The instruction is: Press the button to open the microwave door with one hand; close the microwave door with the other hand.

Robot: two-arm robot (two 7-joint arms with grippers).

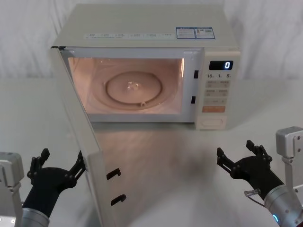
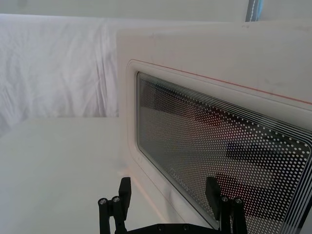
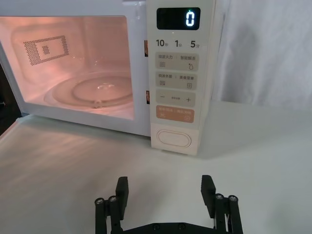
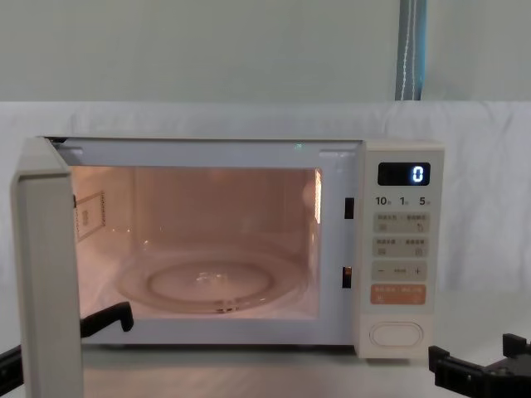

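Observation:
The microwave door [image 1: 87, 142] stands swung wide open toward my left, its lit cavity exposed; I see its edge in the chest view [image 4: 46, 274] and its dotted glass window [image 2: 219, 146] in the left wrist view. My left gripper [image 1: 64, 157] [image 2: 168, 187] is open, low beside the door's outer face, both fingers on that side of the door. I cannot tell whether it touches the door. The oval cream button [image 1: 211, 123] [image 3: 173, 138] [image 4: 396, 334] sits at the bottom of the control panel. Well in front of it, my right gripper [image 1: 235, 149] [image 3: 165, 183] [image 4: 473, 358] hangs open and apart.
The cream microwave [image 1: 142, 23] stands at the back of a white table [image 1: 189, 179], against a white cloth. A glass turntable [image 1: 135, 87] lies inside. The display [image 3: 185, 18] reads 0. Two black latch hooks [image 1: 113, 174] stick out of the door's free edge.

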